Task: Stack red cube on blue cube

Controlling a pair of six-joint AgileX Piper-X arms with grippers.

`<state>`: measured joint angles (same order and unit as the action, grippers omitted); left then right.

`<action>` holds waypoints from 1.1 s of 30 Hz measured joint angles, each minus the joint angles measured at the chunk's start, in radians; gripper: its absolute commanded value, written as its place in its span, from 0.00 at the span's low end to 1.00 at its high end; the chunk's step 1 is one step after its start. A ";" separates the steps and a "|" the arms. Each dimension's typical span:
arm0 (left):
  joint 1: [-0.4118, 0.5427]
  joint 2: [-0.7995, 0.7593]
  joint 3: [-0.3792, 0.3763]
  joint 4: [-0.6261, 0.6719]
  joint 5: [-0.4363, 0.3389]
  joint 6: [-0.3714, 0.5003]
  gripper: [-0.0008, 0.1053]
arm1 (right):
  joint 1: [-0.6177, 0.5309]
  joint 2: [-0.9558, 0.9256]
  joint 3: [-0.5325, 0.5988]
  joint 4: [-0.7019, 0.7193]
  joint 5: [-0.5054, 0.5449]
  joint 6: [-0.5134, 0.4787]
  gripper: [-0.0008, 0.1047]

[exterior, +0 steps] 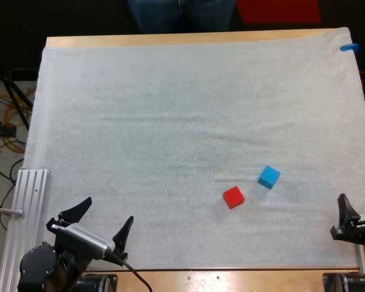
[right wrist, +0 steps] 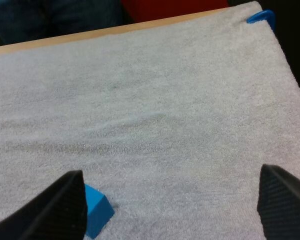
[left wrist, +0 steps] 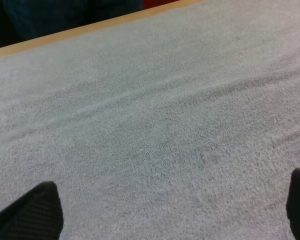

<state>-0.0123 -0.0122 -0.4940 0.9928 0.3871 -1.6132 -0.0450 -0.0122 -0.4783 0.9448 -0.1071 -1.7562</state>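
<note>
Red cube (exterior: 233, 196) sits on the white mat (exterior: 170, 121), between 4 and 5 o'clock of its middle and turned a little askew, with the blue cube (exterior: 269, 176) near it at 2 o'clock, not touching. Both our grippers are spread and hold nothing: left gripper (exterior: 107, 211) well off at 8 o'clock of the red cube, right gripper (exterior: 359, 204) at 3 o'clock. We judge it light, rigid and smooth-sided; best pinched across two opposite flat faces, fingers squared to its skew.
</note>
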 measured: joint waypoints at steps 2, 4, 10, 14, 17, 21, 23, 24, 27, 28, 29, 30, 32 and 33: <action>0.000 0.000 0.000 0.000 0.000 0.000 0.83 | 0.000 0.000 0.000 0.000 0.000 0.000 0.66; 0.000 0.000 0.000 0.000 0.000 0.000 0.83 | 0.000 0.000 0.000 0.000 0.000 0.000 0.66; 0.000 0.000 0.000 0.000 0.000 -0.001 0.83 | 0.000 0.000 0.000 0.000 0.000 0.000 0.66; 0.000 0.000 0.000 0.000 0.000 -0.001 0.83 | 0.000 0.000 0.000 0.000 0.000 0.000 0.66; 0.000 0.000 0.000 0.000 0.000 -0.001 0.83 | 0.000 0.000 0.000 0.002 -0.002 -0.001 0.66; 0.000 0.000 0.000 0.000 0.000 -0.028 0.83 | 0.000 0.003 -0.019 0.033 -0.027 -0.011 0.66; 0.000 0.000 -0.010 0.000 0.005 -0.053 0.83 | 0.000 0.036 -0.055 0.046 -0.063 -0.011 0.66; 0.000 0.000 -0.016 0.002 0.010 -0.060 0.83 | 0.000 0.049 -0.067 0.050 -0.070 -0.011 0.66; 0.000 0.023 -0.064 0.023 0.052 -0.074 0.83 | 0.000 0.125 -0.129 0.087 -0.097 -0.019 0.66; -0.003 0.053 -0.087 0.029 0.054 -0.077 0.83 | 0.000 0.161 -0.155 0.100 -0.104 -0.018 0.66; -0.014 0.090 -0.103 0.035 0.054 -0.077 0.83 | 0.002 0.197 -0.182 0.115 -0.120 -0.023 0.66; -0.024 0.108 -0.112 0.035 0.054 -0.077 0.83 | 0.002 0.216 -0.196 0.123 -0.127 -0.025 0.66; -0.073 0.174 -0.150 0.042 0.054 -0.057 0.83 | 0.013 0.284 -0.244 0.154 -0.152 -0.051 0.66; -0.091 0.190 -0.156 0.043 0.054 -0.047 0.83 | 0.018 0.301 -0.257 0.159 -0.159 -0.055 0.66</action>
<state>-0.1029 0.1774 -0.6504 1.0358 0.4408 -1.6598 -0.0271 0.2890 -0.7354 1.1041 -0.2665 -1.8108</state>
